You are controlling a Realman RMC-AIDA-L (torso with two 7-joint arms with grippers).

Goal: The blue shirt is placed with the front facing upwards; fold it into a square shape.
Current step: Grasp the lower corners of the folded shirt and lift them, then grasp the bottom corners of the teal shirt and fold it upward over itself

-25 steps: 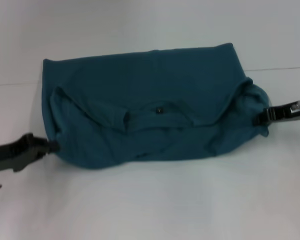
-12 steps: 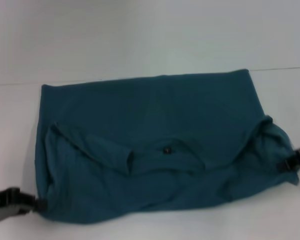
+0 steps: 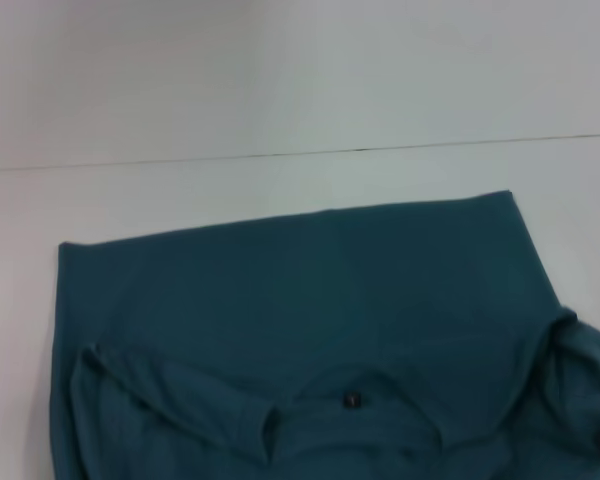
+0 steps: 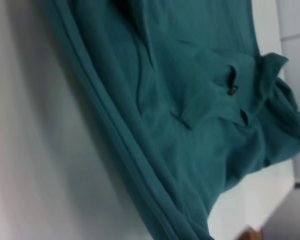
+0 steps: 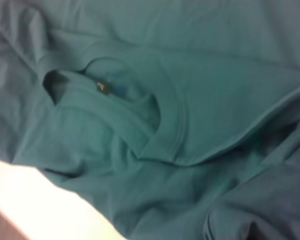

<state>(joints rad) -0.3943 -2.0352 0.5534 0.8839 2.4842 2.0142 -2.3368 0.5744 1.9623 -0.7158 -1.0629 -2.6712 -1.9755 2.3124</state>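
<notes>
**Shirt lying on the table**

Head view: the blue shirt (image 3: 310,330) is lying folded on the white table (image 3: 280,90), collar (image 3: 352,400) nearest, running off the bottom of the picture. Both grippers' grip: cannot tell. Left wrist view: bunched folds are showing. Right wrist view: the collar is lying rumpled.

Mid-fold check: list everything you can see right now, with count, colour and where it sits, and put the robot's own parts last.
blue shirt: one, dark teal-blue, lying folded across the near part of the table and running off the bottom of the head view.
collar: one, same teal, round, near the shirt's close edge.
label: one, small and dark, inside the collar.
table: one, white, under the shirt, with a thin dark line across it beyond the shirt.
left gripper: not in view.
right gripper: possibly the small dark shape at the shirt's right edge in the head view; too little shows to be sure.
</notes>
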